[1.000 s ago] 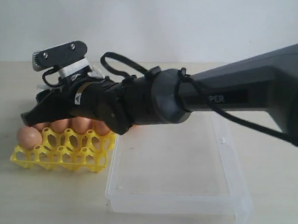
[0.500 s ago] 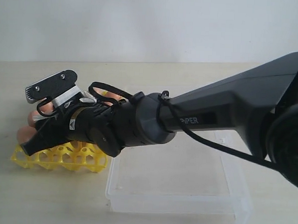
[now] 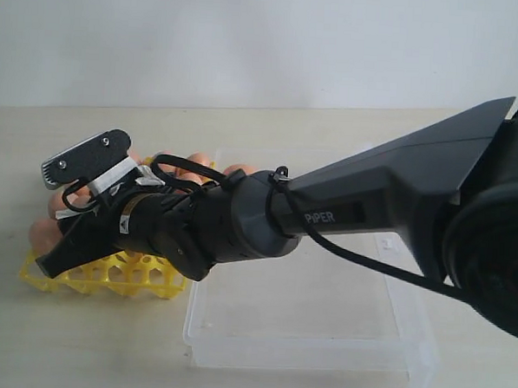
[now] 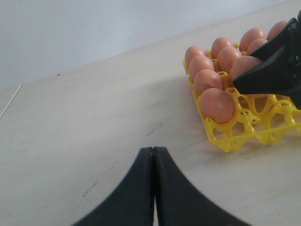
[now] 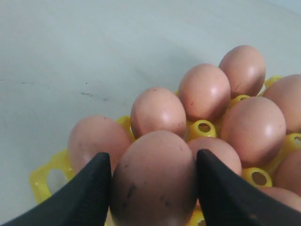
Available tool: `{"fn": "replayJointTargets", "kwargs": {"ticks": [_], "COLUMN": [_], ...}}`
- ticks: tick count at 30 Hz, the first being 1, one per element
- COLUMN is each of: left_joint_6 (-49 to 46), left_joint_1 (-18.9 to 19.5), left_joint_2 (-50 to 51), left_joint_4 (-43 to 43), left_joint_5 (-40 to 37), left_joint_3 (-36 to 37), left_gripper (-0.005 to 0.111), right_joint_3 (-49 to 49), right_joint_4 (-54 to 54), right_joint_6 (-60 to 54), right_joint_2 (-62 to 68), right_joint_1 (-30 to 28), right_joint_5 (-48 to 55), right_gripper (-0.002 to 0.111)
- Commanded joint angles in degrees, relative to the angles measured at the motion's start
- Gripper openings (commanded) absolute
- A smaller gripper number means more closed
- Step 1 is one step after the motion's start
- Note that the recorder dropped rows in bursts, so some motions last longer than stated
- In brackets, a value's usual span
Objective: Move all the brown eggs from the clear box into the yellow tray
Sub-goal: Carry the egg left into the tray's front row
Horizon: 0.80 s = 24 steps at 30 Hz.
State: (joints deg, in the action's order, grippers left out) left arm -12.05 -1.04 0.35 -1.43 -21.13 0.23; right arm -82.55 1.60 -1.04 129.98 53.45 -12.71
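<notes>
Nearest us in the exterior view, the clear box [image 3: 321,328] lies on the counter [image 3: 86,350], long side running away from us. Its far wall shows beyond the right arm [image 3: 371,209], which reaches across to the left. Just beside the box on its left sits the yellow tray [image 3: 98,279], its near row of cups open and its farther rows mostly covered by the arm. The right gripper [image 5: 153,156] is spread wide around one brown egg [image 5: 153,188], a finger on each flank, over the tray's left end. The egg's long axis runs along the fingers, and we cannot tell whether it touches a cup. Behind it the other eggs [image 5: 204,92] stand on end in the cups, at least seven in sight, some cut off at the picture's edge. The left gripper [image 4: 153,157] hangs closed on nothing above bare counter, well apart from the tray.
</notes>
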Motion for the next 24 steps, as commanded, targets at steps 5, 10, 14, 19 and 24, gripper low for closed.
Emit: {"fn": "replayJointTargets", "kwargs": {"ticks": [5,10,14,19,24], "left_joint_6": [0.31,0.31,0.31,0.31,0.31], "left_joint_1": [-0.21,-0.21,-0.21,-0.21,-0.21], "left_joint_2": [-0.35,-0.35,-0.35,-0.35,-0.35], "left_joint_4": [0.0,0.0,0.0,0.0,0.0], "left_joint_5": [0.45,0.45,0.45,0.45,0.45], "left_joint_3": [-0.23,-0.23,-0.23,-0.23,-0.23], "left_gripper": [0.0,0.0,0.0,0.0,0.0], "right_joint_3": [-0.07,-0.07,-0.18,-1.34,-1.34], "right_joint_4": [-0.71,-0.71,-0.14,-9.05,-12.53], "right_joint_6": [-4.56,-14.2,-6.15,26.95,32.23], "right_joint_2": [-0.04,-9.49,-16.33,-19.5,-17.62], "right_joint_1": [0.49,0.22,-2.29,-7.51,-13.33], "right_joint_5": [2.6,13.55,23.22,39.44,46.54], "right_gripper": [0.061,0.061,0.059,0.057,0.057]}}
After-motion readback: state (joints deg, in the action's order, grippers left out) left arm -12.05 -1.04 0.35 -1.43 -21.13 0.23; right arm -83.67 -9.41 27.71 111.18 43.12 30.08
